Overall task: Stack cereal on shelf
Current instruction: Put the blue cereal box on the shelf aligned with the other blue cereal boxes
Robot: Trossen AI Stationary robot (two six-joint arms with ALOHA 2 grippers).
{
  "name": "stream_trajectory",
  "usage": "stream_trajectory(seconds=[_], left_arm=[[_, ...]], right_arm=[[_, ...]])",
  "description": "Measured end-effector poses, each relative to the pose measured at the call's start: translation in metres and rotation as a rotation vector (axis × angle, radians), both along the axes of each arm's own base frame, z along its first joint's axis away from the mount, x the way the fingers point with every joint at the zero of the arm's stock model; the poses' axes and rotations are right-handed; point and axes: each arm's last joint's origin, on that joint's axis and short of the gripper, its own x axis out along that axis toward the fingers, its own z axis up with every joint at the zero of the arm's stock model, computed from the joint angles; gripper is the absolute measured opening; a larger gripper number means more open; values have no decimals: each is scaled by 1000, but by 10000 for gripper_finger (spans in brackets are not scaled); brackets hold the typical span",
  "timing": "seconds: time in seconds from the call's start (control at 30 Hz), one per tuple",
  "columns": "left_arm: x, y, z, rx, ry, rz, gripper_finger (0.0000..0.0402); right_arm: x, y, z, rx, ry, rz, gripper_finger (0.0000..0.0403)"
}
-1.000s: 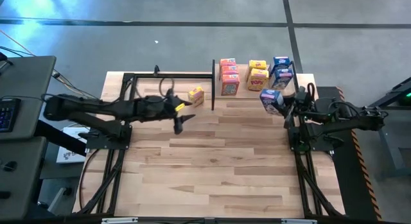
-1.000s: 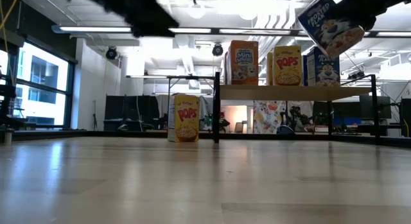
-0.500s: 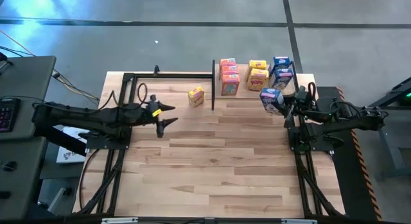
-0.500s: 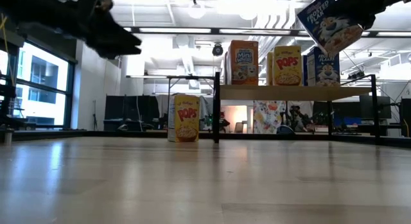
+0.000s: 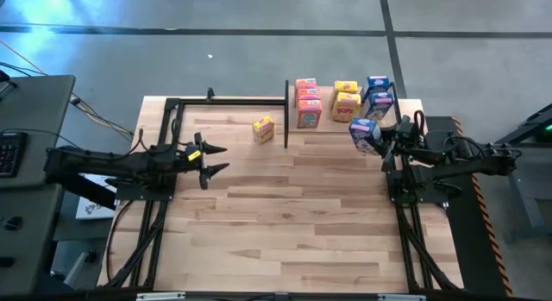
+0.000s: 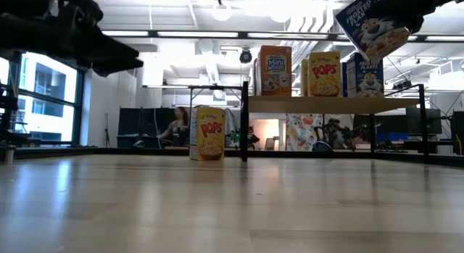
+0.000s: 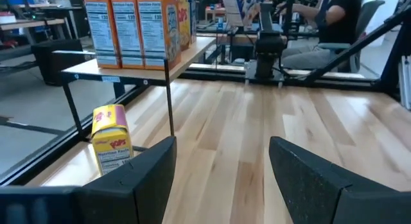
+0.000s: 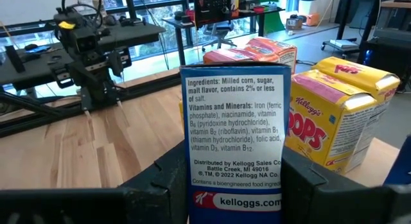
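Note:
The shelf (image 6: 333, 104) stands at the table's far right on thin black posts and bears orange (image 5: 307, 101), yellow (image 5: 346, 98) and blue cereal boxes (image 5: 378, 92), all upright. One yellow cereal box (image 5: 263, 128) stands upright on the tabletop just left of the shelf; it also shows in the left wrist view (image 7: 110, 138). My left gripper (image 5: 217, 159) hangs open and holds nothing, left of that box and above the table. My right gripper (image 5: 377, 139) is shut on a blue cereal box (image 6: 373, 25), held in the air near the shelf's front right. My right gripper pinches the blue box between its two fingers (image 8: 160, 179), one on each broad face, at the box's lower end (image 8: 234, 185). The narrow ingredients side faces the wrist camera. The box is lifted clear and, in the low view, tilts with its top away from the gripper.
A black metal frame (image 5: 216, 101) runs along the table's far left edge up to the shelf's post (image 5: 285, 111). The near half of the wooden tabletop (image 5: 285, 223) is bare. A person (image 7: 334, 18) sits beyond the table's right side, behind my right arm's base.
My left gripper has drawn back from beside the yellow box toward the table's left edge and sunk lower, still open. The yellow box stays upright where it was. My right gripper and its blue box have kept still.

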Motion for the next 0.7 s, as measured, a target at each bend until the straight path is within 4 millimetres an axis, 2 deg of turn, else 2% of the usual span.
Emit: stream_trajectory(seconds=[0.43,0.7], left_arm=[[-15,2,-28,23,-4,70,239],[-16,1,-29,58,14,53,239]], right_arm=[[0,0,0,23,-12,-2,154],[0,0,0,22,-12,-3,154]])
